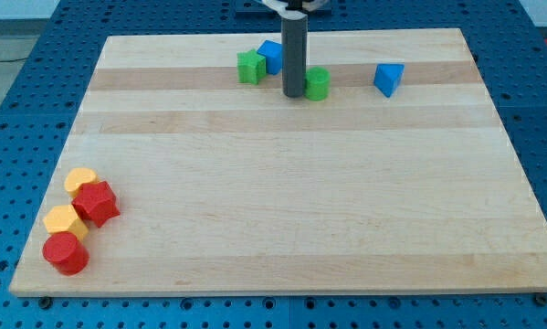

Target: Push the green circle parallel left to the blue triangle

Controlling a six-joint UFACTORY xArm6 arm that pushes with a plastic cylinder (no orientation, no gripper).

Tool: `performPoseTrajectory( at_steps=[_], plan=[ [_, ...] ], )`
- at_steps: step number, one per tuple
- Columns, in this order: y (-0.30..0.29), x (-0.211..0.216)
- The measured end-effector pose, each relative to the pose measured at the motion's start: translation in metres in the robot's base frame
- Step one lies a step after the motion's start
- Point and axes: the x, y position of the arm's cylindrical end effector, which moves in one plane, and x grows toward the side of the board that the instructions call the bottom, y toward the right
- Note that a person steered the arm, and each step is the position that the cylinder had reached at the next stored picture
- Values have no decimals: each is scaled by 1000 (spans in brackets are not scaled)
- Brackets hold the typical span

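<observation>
The green circle [318, 83] sits near the board's top, left of the blue triangle [389, 79] and about level with it, with a clear gap between them. My tip [294, 93] rests on the board right against the green circle's left side. The dark rod rises from there to the view's top edge.
A green block [249, 68] and a blue block [271, 56] lie just left of the rod near the top edge. Two yellow blocks [79, 180] [64, 221] and two red blocks [96, 203] [65, 253] cluster at the board's bottom left corner.
</observation>
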Motion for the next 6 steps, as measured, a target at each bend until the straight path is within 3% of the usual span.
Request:
performPoseTrajectory(
  at_steps=[6],
  plan=[
    [34, -12]
  ],
)
